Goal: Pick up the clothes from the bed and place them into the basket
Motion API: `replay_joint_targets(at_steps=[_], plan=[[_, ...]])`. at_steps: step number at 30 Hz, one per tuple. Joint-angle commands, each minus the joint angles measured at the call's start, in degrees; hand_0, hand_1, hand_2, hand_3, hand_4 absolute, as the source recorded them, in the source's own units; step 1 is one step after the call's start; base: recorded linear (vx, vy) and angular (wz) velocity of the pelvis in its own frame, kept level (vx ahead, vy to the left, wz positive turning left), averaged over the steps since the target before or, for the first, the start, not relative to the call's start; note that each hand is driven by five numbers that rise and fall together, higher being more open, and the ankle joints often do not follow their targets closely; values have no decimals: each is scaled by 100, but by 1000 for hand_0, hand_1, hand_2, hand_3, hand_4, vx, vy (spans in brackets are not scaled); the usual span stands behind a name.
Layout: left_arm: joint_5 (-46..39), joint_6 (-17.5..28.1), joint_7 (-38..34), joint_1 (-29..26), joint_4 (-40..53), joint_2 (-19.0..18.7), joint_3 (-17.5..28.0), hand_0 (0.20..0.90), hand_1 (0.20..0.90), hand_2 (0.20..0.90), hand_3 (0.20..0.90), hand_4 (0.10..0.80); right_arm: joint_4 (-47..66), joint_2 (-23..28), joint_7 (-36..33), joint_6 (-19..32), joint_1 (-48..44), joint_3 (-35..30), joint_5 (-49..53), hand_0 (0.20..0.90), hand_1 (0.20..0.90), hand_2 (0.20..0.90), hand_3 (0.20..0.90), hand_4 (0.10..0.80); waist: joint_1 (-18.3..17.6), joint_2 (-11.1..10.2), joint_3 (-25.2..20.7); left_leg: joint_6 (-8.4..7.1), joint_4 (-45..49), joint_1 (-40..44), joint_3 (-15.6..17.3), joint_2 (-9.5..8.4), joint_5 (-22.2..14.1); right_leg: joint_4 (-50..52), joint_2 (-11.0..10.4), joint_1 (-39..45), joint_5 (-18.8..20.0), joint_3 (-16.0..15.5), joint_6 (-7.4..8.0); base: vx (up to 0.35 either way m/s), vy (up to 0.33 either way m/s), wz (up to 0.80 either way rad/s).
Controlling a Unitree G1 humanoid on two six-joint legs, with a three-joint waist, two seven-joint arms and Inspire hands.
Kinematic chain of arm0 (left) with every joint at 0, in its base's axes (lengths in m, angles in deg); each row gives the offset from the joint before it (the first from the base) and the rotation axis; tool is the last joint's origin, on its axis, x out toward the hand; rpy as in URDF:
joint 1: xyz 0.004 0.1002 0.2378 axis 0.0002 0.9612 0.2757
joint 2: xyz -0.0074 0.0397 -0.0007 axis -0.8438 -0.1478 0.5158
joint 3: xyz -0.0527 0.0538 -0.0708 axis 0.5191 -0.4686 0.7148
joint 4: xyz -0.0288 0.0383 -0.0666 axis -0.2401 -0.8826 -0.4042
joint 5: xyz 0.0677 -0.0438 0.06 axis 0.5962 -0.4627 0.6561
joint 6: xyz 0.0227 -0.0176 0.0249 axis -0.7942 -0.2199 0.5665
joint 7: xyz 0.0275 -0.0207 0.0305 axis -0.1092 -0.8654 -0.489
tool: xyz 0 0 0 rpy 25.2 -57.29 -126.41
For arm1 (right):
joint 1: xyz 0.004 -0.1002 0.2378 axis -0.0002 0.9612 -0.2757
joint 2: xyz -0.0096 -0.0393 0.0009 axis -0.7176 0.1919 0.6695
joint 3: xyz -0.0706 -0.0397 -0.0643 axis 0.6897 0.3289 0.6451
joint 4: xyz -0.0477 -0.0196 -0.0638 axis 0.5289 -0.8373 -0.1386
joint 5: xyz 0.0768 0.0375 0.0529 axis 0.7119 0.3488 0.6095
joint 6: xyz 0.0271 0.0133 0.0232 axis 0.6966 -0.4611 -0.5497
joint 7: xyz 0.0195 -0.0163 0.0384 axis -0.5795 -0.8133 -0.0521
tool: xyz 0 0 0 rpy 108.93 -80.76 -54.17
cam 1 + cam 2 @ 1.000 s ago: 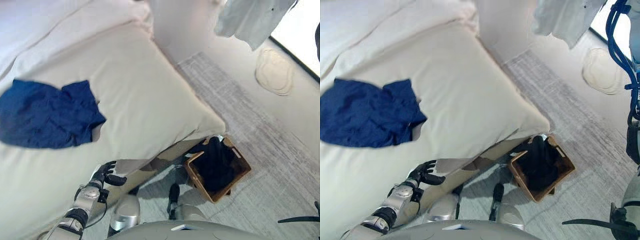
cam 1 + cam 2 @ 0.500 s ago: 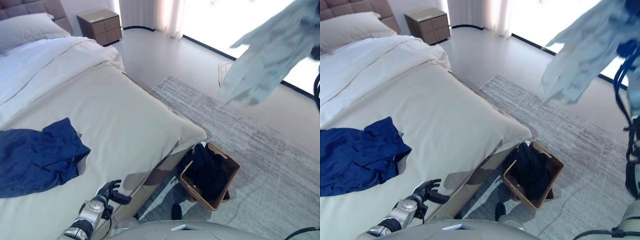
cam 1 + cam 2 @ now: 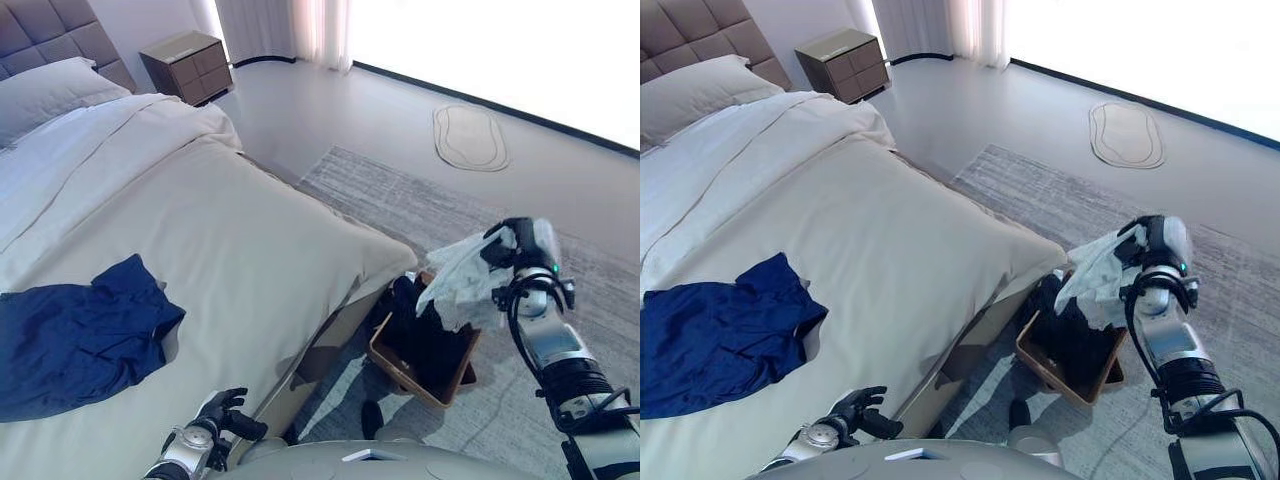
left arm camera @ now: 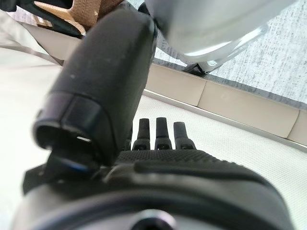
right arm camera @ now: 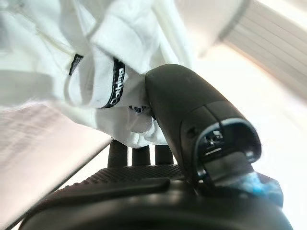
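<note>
My right hand (image 3: 512,248) is shut on a pale white garment (image 3: 462,280) and holds it just above the brown basket (image 3: 400,364) on the floor at the bed's corner. The garment hangs over the basket's far rim. In the right wrist view the thumb (image 5: 192,120) pinches the white cloth (image 5: 96,72). Dark clothes (image 3: 425,335) lie in the basket. A dark blue garment (image 3: 75,335) lies spread on the beige bed (image 3: 250,230) at the left. My left hand (image 3: 222,415) rests at the bed's near edge with relaxed fingers (image 4: 163,134), holding nothing.
A wooden nightstand (image 3: 186,62) stands at the far end by the headboard (image 3: 45,30). A grey rug (image 3: 400,200) covers the floor under the basket. A small oval mat (image 3: 470,138) lies on the floor near the window.
My right hand has swung the white garment down from high in the air to just over the basket. The camera has shifted. The left hand has stayed at the bed's edge.
</note>
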Motion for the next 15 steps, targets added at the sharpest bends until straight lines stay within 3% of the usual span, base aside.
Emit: replay_joint_targets(at_steps=[1,4,5,6,11,15], plan=[[-90,318,-128,-594,-46,-303,-293,900,900,900,900,800,-69,242,-723,503,-977,-27,-185,300,300,300,200,100,172,-221,161,124,126,-90,-290,-160,-517,398,-52,-15,-332,-285,-17,-146,-75,17],[-310,424,-194,-880,-58,-324,-477,900,900,900,900,800,-734,164,-886,424,-1413,267,57,300,300,300,200,100,183,-123,473,92,183,-382,-389,-158,-422,501,-57,-285,-319,-313,-61,-226,-90,14],[-354,435,-206,-939,-51,-330,-509,900,900,900,900,800,-866,170,-931,395,-1511,321,43,538,538,538,477,377,184,-105,536,88,205,-450,-410,-163,-406,531,-61,-345,-321,-322,-69,-261,-81,3],[-443,448,-213,-1077,-16,-360,-569,900,900,900,900,800,-1190,224,-1017,326,-1720,442,2,900,900,900,900,800,207,-55,694,75,238,-595,-442,-169,-351,591,-74,-475,-314,-344,-87,-276,-66,9],[-642,581,-259,-1317,120,-417,-736,900,900,900,900,800,-2685,512,-597,-101,-2415,895,-186,900,900,900,900,800,315,125,1118,21,266,-980,-558,-164,-155,678,-66,-807,-262,-447,-140,-214,-48,16],[-710,586,-224,-1248,320,-501,-727,900,900,900,900,800,-2791,737,-570,-223,-2559,932,-50,900,900,900,900,800,370,158,1199,-18,201,-975,-625,-131,-88,631,-44,-761,-253,-499,-155,-35,-31,14]])
